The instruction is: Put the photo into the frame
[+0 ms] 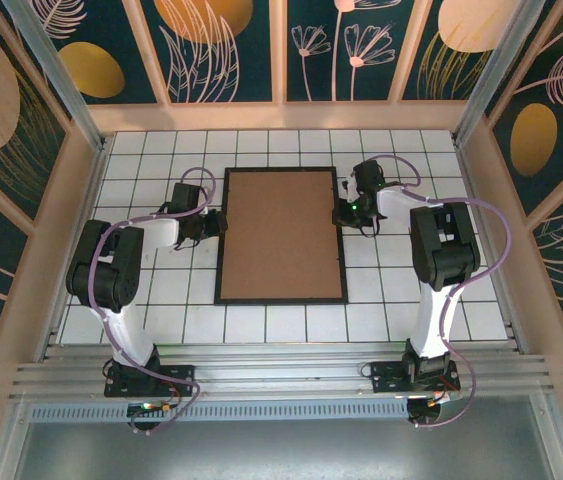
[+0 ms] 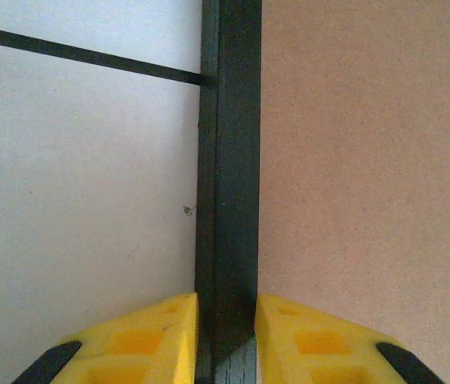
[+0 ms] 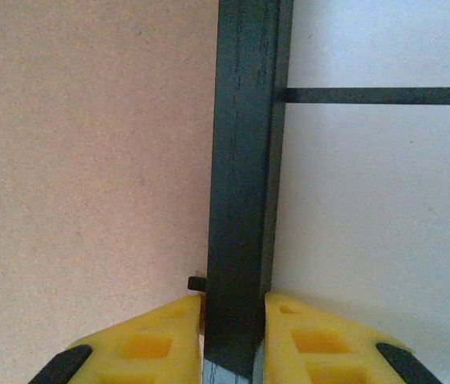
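The frame (image 1: pixel 219 262) lies face down in the middle of the tiled table, its narrow black rim around a plain brown backing board (image 1: pixel 281 232). My left gripper (image 1: pixel 213 224) is partly open around the frame's left rim (image 2: pixel 228 160), one yellow finger (image 2: pixel 149 340) on the outside, the other on the board side. My right gripper (image 1: pixel 346 212) is shut on the right rim (image 3: pixel 244 160), with its yellow fingers (image 3: pixel 312 340) on either side. A small black retaining tab (image 3: pixel 196 282) sits beside the right rim. The photo is hidden or out of view.
White tiles with dark grout (image 1: pixel 401 270) surround the frame. Wooden rails and patterned walls (image 1: pixel 281 50) enclose the table on three sides. The arm bases (image 1: pixel 146 375) stand at the near edge.
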Tool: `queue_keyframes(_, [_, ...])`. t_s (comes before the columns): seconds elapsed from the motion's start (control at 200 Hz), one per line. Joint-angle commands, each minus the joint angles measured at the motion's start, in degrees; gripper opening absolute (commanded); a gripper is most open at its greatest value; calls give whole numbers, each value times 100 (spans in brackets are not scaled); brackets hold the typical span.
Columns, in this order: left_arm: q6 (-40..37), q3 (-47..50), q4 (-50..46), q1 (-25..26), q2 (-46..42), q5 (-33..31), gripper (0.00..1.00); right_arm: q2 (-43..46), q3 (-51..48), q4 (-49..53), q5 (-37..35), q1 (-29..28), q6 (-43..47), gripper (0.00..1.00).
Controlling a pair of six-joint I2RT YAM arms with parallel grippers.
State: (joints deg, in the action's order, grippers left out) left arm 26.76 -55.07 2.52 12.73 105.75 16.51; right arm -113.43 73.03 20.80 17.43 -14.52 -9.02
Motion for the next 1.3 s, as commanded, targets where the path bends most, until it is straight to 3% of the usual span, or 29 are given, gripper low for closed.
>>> queue_keyframes(0.0, [-274, -30, -406, 176, 291, 25, 29, -333, -53, 241, -337, -99, 172, 23])
queue_keyframes(0.325, [-507, -344, -892, 594, 568, -733, 32, -311, -73, 232, -346, -128, 173, 23])
queue_keyframes(0.48, [-655, -644, -1245, 750, 676, -1255, 40, -308, -83, 232, -354, -138, 172, 23])
queue_keyframes(0.595, [-459, -482, -975, 711, 135, -1537, 48, -279, -88, 241, -407, -128, 172, 23])
queue_keyframes(0.826, [98, 511, -536, 318, -1261, -923, 51, -255, -72, 241, -387, -121, 179, 23])
queue_keyframes(1.051, [393, 1576, -902, 319, -2188, -370, 39, -173, -81, 249, -372, -99, 172, 22])
queue_keyframes(1.296, [283, 1959, -1426, 465, -2721, -177, 36, -189, -88, 206, -296, -102, 167, 23])
